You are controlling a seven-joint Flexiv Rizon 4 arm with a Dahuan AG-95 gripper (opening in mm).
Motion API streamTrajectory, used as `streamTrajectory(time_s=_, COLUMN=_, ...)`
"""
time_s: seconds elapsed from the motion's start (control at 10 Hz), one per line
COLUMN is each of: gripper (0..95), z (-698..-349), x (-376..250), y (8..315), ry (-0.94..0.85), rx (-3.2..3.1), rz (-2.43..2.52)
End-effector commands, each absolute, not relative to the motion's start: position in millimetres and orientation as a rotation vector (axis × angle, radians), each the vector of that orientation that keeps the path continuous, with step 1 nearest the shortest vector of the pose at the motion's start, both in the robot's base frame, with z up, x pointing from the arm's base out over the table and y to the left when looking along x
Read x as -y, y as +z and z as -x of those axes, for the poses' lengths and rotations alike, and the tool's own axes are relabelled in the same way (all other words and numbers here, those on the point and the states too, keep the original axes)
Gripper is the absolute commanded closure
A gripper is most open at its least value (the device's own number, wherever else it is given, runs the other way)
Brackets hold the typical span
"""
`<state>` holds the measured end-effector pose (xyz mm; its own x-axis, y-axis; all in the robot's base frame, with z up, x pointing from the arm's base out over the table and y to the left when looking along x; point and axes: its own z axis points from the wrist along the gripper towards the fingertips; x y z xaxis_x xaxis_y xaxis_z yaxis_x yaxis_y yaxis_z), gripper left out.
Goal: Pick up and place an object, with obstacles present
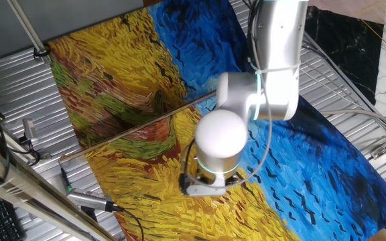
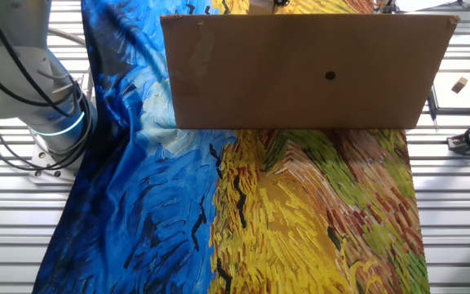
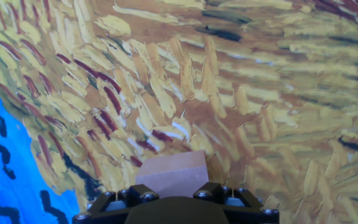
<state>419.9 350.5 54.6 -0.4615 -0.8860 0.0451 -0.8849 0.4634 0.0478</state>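
A painted cloth [image 1: 133, 80] of yellow and blue strokes covered the ribbed metal table [image 2: 455, 204]; a cardboard panel [image 2: 300, 73] stood upright on it.

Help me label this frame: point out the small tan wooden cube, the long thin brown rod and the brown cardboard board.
Small tan wooden cube [image 3: 174, 172]: hand view, facing side.
Long thin brown wooden rod [image 1: 136, 125]: one fixed view, mid-length.
Brown cardboard board [image 2: 300, 73]: the other fixed view, flat face.

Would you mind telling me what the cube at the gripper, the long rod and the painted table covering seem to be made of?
Cube: probably pale unfinished wood, with matte, plain tan faces.
Rod: likely wood, thin, straight, brown, without shine.
Table covering: apparently printed cloth, since it drapes and ripples at its edge; the brushstrokes look flat, not raised.
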Motion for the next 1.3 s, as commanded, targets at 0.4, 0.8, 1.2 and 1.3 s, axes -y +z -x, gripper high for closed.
streamTrajectory(time_s=0.4, gripper=95.0, z=-415, x=-354, y=49, ry=-0.016, rx=2.673, rz=-1.543)
streamTrajectory(time_s=0.8, gripper=95.0, z=-423, x=-361, y=41, ry=-0.004, rx=2.699, rz=-1.511)
streamTrajectory(time_s=1.2, gripper=95.0, z=-435, x=-364, y=36, ry=0.003, rx=2.706, rz=-1.511)
streamTrajectory(time_s=1.3, gripper=95.0, z=-437, x=-364, y=35, ry=0.002, rx=2.707, rz=-1.510)
